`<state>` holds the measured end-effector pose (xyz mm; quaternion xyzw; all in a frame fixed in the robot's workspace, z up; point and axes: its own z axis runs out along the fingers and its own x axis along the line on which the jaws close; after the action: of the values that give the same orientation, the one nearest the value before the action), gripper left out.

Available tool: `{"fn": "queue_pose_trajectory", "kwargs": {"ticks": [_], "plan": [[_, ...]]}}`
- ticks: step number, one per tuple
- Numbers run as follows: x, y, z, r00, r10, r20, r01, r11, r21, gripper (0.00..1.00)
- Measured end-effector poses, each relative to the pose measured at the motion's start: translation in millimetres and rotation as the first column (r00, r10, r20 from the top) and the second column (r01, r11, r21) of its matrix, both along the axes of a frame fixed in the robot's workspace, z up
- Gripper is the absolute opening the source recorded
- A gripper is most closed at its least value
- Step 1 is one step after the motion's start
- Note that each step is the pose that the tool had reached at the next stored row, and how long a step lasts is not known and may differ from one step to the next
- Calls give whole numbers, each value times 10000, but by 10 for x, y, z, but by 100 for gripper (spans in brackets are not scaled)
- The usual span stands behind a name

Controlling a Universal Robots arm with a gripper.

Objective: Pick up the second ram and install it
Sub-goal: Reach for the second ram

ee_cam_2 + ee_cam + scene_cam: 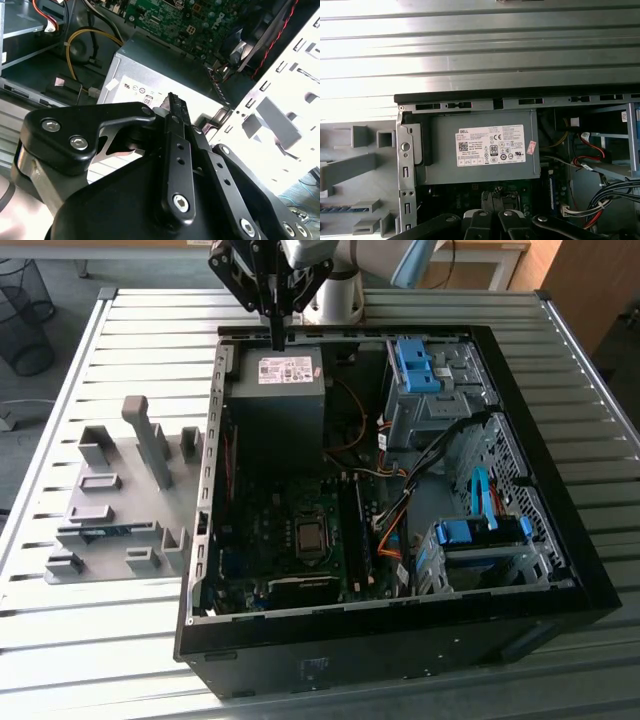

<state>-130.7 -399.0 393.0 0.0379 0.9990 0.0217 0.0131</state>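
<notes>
- Pincer hangs over the far rim of the open computer case in the exterior view, pointing down above the power supply. Its black fingers are pressed together with nothing between them.
- In the second wrist view the pincer ends in a narrow black tip, with the grey box of the power supply beyond it.
- In the first wrist view the clenched, empty pincer shows its fingertips side by side.
- Second ram, a thin blue stick, lies flat in the grey fixture on the slatted metal surface. It sits at the exterior view's left of the case, well apart from the pincer.
- The first wrist view shows the second ram as a blue strip in the grey fixture, outside the case wall.
- Power supply carries a large white label printed with small text, a barcode and round marks, and a small red-and-white sticker sits just beside that label's edge.
- The exterior view shows the white label on top of the box.
- Green motherboard lies on the case floor, with long black slots beside the processor socket.
- Blue drive brackets stand at the exterior view's right of the case.
</notes>
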Motion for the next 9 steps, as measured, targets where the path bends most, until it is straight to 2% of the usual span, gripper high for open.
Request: {"fn": "queue_pose_trajectory", "kwargs": {"ticks": [9], "plan": [[-24,0,-3,10000,0,-1,0,10000,0,10]]}}
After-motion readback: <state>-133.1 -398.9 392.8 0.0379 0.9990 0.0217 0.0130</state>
